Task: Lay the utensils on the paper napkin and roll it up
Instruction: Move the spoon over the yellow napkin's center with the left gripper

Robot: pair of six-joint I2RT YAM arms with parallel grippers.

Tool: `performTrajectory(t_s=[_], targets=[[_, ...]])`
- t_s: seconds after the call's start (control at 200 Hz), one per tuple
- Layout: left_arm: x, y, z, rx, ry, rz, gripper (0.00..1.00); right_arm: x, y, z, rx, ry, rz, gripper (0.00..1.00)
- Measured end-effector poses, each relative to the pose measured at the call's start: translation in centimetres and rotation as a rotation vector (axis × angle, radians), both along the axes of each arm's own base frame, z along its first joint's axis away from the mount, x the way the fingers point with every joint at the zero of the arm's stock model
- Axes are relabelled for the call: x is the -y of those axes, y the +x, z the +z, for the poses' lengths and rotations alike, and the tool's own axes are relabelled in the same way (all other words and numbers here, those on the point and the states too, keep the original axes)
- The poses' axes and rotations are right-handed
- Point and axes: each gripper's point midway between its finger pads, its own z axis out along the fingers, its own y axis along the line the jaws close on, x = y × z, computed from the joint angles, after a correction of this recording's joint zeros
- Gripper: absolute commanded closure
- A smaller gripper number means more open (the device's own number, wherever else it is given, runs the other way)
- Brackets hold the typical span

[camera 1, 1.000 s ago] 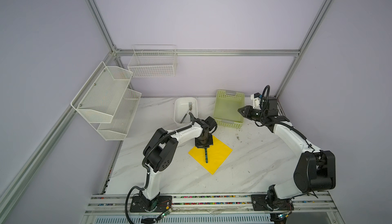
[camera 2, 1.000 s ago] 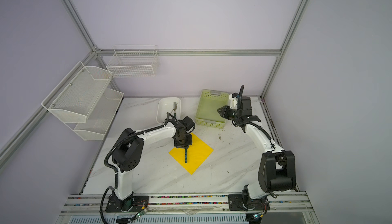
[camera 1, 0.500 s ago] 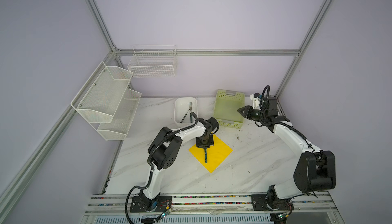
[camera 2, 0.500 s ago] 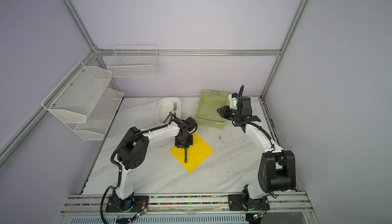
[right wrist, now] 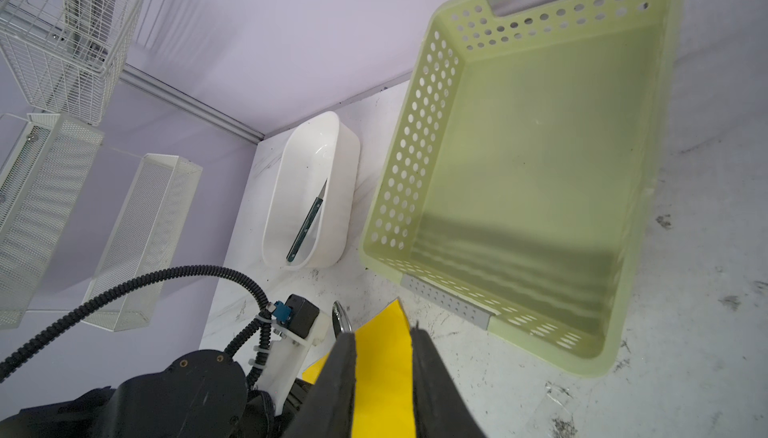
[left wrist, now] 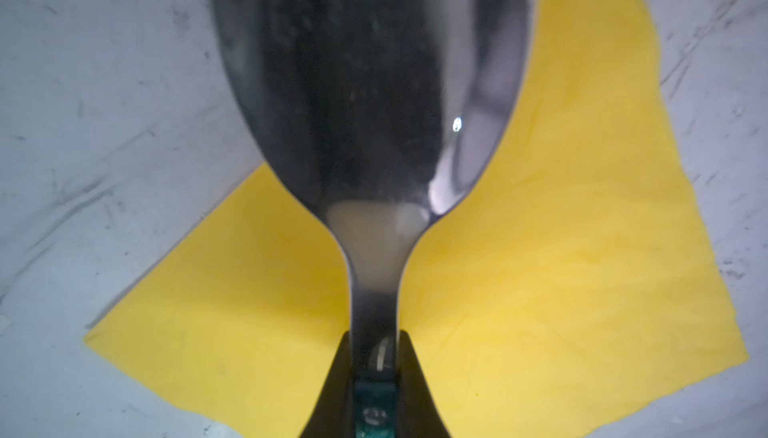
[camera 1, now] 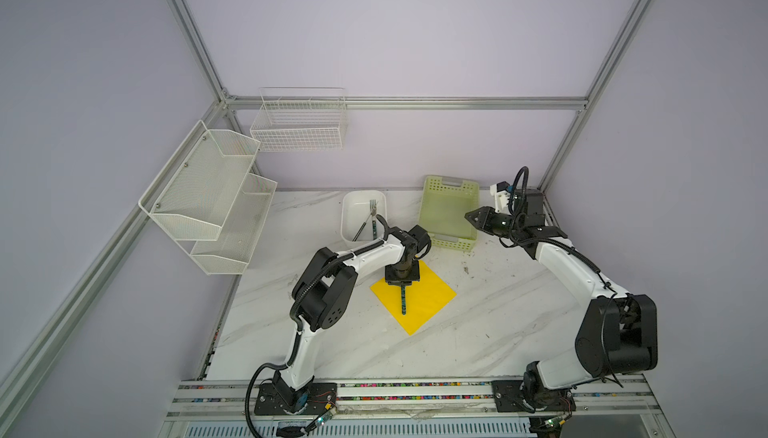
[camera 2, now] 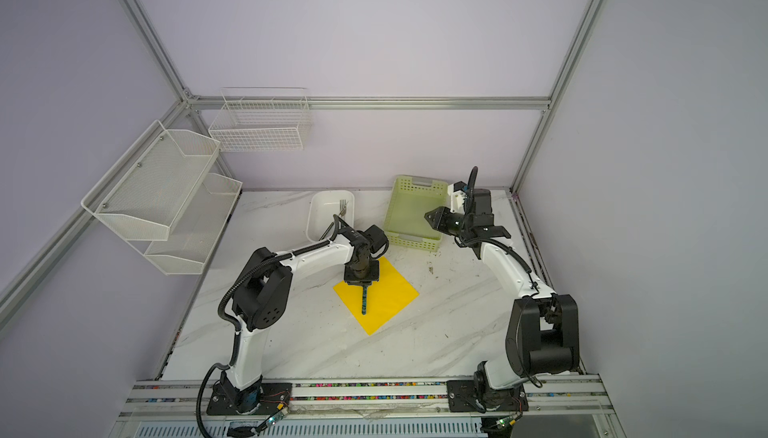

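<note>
My left gripper points down over the far-left part of the yellow paper napkin, shut on a spoon. In the left wrist view the black jaws pinch the spoon's neck where the teal handle begins, and the silver bowl reaches out past the napkin. In both top views the teal handle runs along the napkin toward the front. A fork and a knife-like piece lie in a white tub. My right gripper hangs over the green basket's right front, open and holding nothing.
A pale green perforated basket stands at the back, right of the white tub, with nothing in it. White mesh shelves and a wire basket hang on the left and back walls. Marble tabletop lies in front of the napkin.
The left arm's elbow has swung a little to the right while its gripper and the spoon stay over the napkin. The right arm has not moved.
</note>
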Motion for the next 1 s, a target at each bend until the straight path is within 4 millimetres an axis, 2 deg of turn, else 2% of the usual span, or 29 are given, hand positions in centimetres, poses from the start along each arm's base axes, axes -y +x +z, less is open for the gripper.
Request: performTrajectory(t_s=[0.635,1.0], targets=[[-0.7,0.0,0.0,0.013,0.05,-0.062,1.0,0.0,0.0,0.0,-0.001,0.0,0.0,0.73],[-0.9,0.7,1.6,0.059,0.051,-0.057,1.0,0.0,0.0,0.0,-0.001,0.0,0.0,0.73]])
